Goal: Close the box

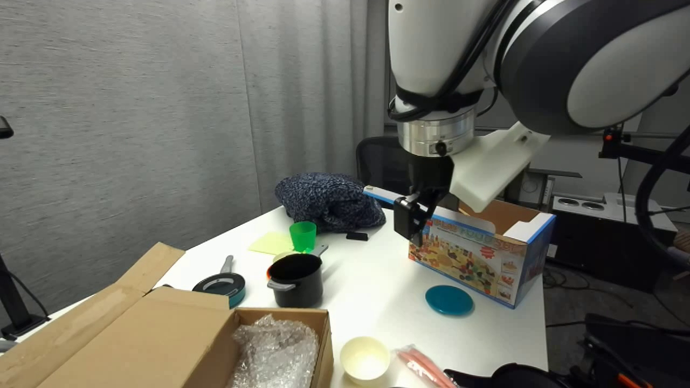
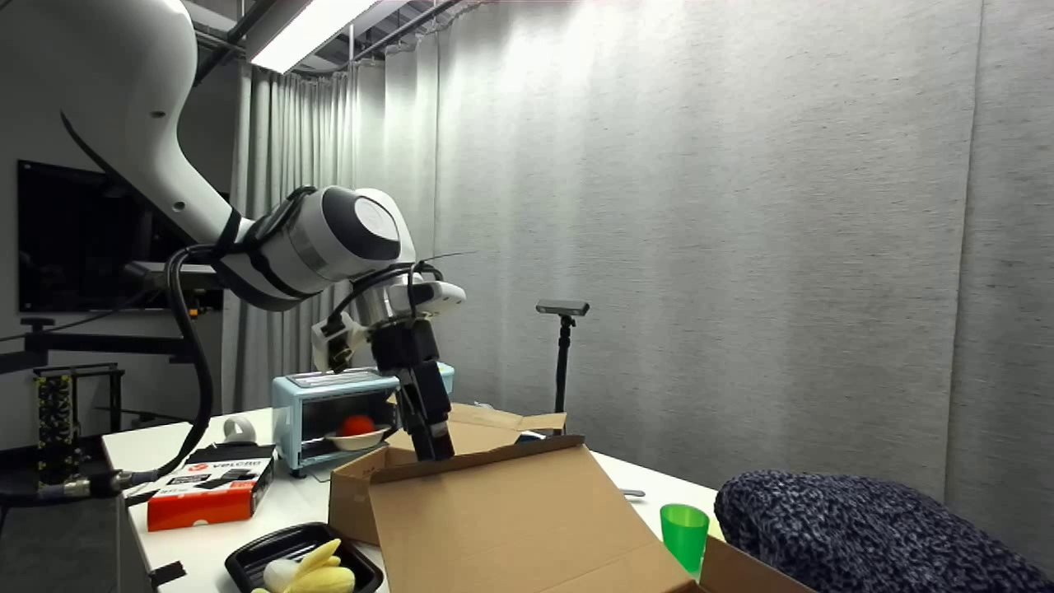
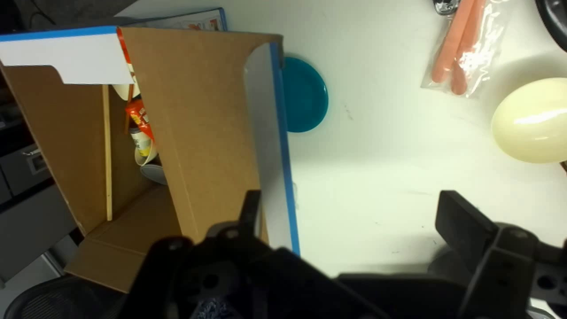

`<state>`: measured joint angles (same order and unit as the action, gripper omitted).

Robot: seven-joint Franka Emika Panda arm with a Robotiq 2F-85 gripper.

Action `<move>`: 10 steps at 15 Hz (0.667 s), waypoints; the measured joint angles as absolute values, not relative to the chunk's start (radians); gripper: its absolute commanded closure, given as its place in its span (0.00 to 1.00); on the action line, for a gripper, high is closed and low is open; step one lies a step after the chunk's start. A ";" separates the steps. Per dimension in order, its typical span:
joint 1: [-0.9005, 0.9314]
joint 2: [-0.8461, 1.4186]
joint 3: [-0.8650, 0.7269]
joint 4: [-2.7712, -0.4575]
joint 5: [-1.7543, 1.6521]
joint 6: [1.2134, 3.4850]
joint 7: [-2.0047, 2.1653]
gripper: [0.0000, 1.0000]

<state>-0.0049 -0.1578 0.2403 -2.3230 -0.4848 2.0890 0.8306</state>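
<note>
Our box stands open just beside the teal disc.

We see the pincer released, fingers wide apart, higher than the disc; in the wrist view one finger overlaps the box's flap, though we cannot tell contact. We log a cream bowl on the disc's far side from the box.
</note>
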 measured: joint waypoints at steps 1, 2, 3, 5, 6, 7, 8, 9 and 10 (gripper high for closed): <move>-0.005 -0.151 0.233 -2.323 -0.473 2.114 0.835 0.00; -0.004 -0.148 0.226 -2.323 -0.454 2.136 0.835 0.00; -0.002 -0.147 0.219 -2.322 -0.427 2.157 0.830 0.00; 0.005 -0.151 0.208 -2.313 -0.357 2.179 0.806 0.00; 0.011 -0.157 0.204 -2.304 -0.322 2.184 0.792 0.00; 0.016 -0.164 0.201 -2.294 -0.293 2.188 0.783 0.00; 0.020 -0.171 0.201 -2.287 -0.279 2.191 0.781 0.00; 0.022 -0.174 0.201 -2.282 -0.278 2.192 0.783 0.00; 0.023 -0.173 0.203 -2.281 -0.283 2.194 0.787 0.00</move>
